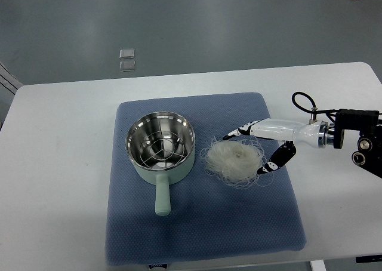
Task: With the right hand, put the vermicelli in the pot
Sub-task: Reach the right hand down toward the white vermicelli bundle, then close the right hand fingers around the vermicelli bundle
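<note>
vermicelli still loose nest on blue mat, just right of pot, not in it; pot holds only wire rack
right hand at nest's right edge, fingers spread around strands, not closed, nothing lifted
grasp, lift, drop into pot all pending; left arm not visible

The right arm reaches in level from the right edge; its hand is low, fingers spread, thumb apart, holding nothing.
</note>
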